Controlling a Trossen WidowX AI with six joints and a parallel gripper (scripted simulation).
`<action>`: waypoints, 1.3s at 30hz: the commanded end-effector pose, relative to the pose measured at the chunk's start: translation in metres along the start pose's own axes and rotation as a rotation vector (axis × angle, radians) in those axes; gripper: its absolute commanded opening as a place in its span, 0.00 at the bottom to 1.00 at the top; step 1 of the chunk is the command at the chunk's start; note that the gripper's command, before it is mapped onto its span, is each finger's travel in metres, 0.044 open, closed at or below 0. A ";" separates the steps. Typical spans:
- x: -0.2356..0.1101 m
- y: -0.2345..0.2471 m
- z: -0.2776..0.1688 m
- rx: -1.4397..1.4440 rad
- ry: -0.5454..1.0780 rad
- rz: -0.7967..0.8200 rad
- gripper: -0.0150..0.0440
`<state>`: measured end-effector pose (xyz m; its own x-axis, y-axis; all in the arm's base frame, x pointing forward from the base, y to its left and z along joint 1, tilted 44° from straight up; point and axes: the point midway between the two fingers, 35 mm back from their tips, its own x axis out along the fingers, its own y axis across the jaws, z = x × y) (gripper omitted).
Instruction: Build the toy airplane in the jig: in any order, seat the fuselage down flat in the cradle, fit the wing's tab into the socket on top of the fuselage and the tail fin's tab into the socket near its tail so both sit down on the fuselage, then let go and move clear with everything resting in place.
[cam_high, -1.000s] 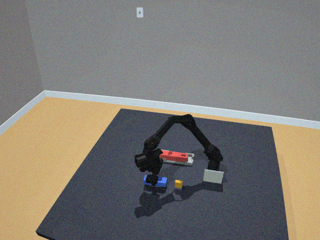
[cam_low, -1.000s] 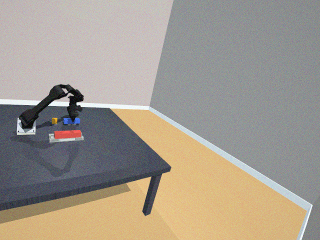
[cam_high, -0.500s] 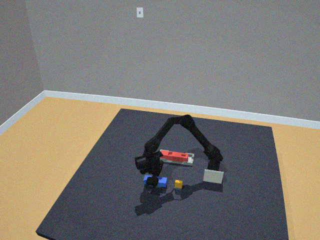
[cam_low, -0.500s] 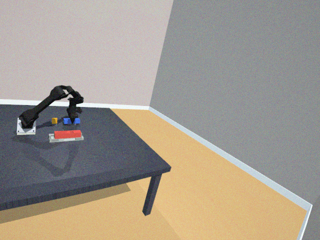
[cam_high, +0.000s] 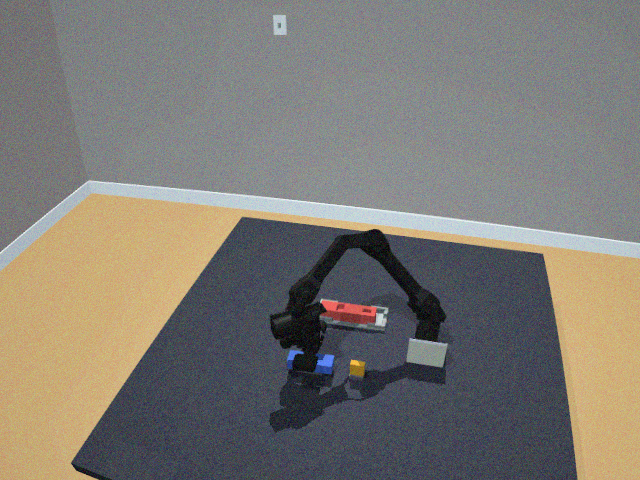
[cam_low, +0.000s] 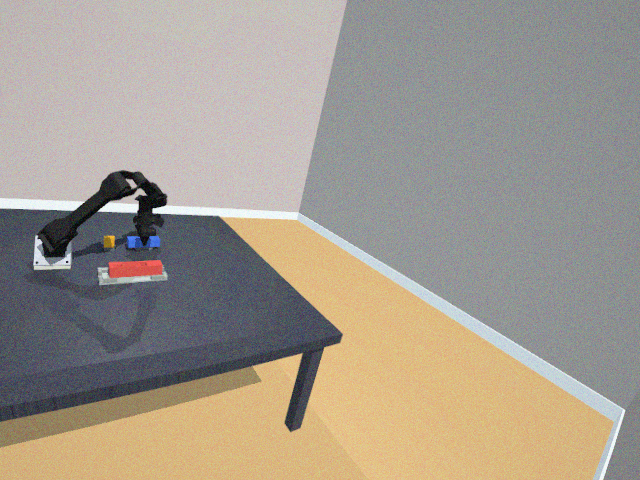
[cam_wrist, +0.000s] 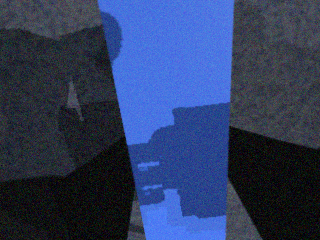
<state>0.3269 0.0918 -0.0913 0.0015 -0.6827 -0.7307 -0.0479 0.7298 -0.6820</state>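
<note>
The red fuselage (cam_high: 351, 313) (cam_low: 135, 268) lies in the pale grey cradle (cam_high: 381, 318) (cam_low: 139, 280), its top sockets facing up and showing no part in them. My gripper (cam_high: 306, 361) (cam_low: 144, 242) (cam_wrist: 173, 135) points down and is shut on the blue wing (cam_high: 326, 364) (cam_low: 154, 241) (cam_wrist: 170, 65), gripping across its width near the middle. The wing is level and low at the table top; whether it touches the table is unclear, and its tab is hidden. The orange tail fin (cam_high: 357, 368) (cam_low: 109, 241) stands apart, between the wing and the arm's base.
The dark table (cam_high: 465, 423) (cam_low: 232, 310) carries everything. The arm's pale base plate (cam_high: 427, 352) (cam_low: 52, 261) is on the tail fin's far side from the wing. The cradle lies alongside the wing with a gap between them. The arm arches above the table.
</note>
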 end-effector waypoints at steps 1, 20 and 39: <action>-0.009 0.005 0.002 -0.007 -0.023 0.018 0.25; -0.062 0.009 0.006 -0.011 -0.026 0.029 0.25; -0.122 0.002 0.001 -0.003 -0.001 0.004 0.25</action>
<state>0.3297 0.1694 -0.0106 0.0048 -0.6789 -0.7342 -0.0521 0.7331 -0.6781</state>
